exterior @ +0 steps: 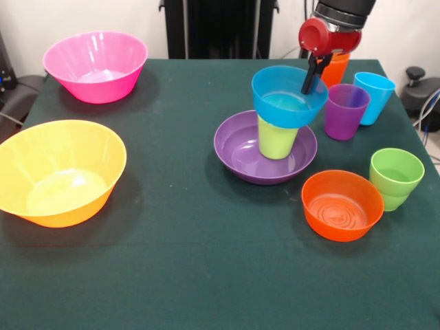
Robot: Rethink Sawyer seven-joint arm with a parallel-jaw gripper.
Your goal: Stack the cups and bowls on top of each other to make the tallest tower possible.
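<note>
Nearest the camera: orange bowl (342, 205), yellow-orange bowl (58, 170) far left | mid-table: green cup (396, 177); tower (282, 127) of purple bowl (240, 151), lime-yellow cup (276, 139), tilted blue bowl (287, 96) | behind: purple cup (345, 111), light blue cup (374, 96), pink bowl (96, 65) | gripper (313, 77) at blue bowl's rim, clamped or not: cannot tell.

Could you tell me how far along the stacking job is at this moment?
Done: the lime-yellow cup stands in the purple bowl; the blue bowl is still being placed on top. In hand: the gripper reaches over the blue bowl's rim. Left: the pink bowl, yellow-orange bowl, orange bowl and four loose cups.
</note>
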